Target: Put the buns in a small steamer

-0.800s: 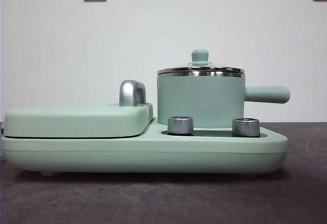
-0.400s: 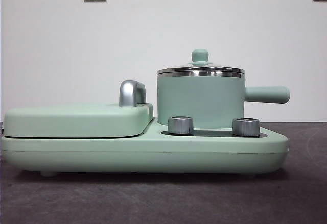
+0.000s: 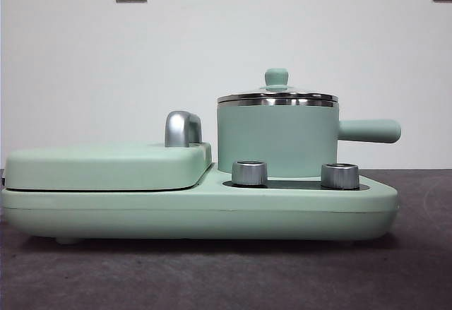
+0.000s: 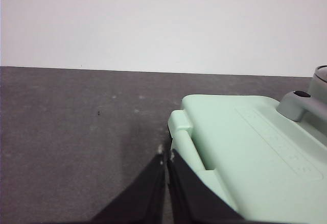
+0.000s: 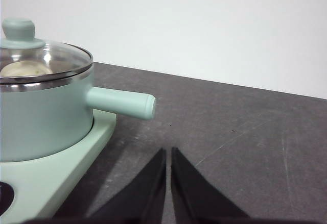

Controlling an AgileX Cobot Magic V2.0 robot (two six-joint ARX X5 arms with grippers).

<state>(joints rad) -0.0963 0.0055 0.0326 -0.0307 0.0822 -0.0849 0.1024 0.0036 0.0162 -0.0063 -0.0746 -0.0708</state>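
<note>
The small steamer (image 3: pixel 277 138), a mint-green pot with a steel rim, stands on the right half of the appliance with its glass lid (image 5: pixel 38 55) on and its handle (image 3: pixel 369 130) pointing right. Through the lid one pale bun (image 5: pixel 21 69) shows inside the small steamer (image 5: pixel 46 109). My right gripper (image 5: pixel 167 151) is shut and empty, low over the table beside the pot's handle (image 5: pixel 121 103). My left gripper (image 4: pixel 164 156) is shut and empty at the corner of the flat griddle lid (image 4: pixel 245 147). Neither arm shows in the front view.
The mint-green appliance base (image 3: pixel 198 215) fills the middle of the dark table (image 3: pixel 226 275). Its flat griddle section (image 3: pixel 106 167) with a steel handle (image 3: pixel 182 128) lies at the left. Two steel knobs (image 3: pixel 249 172) sit in front of the pot.
</note>
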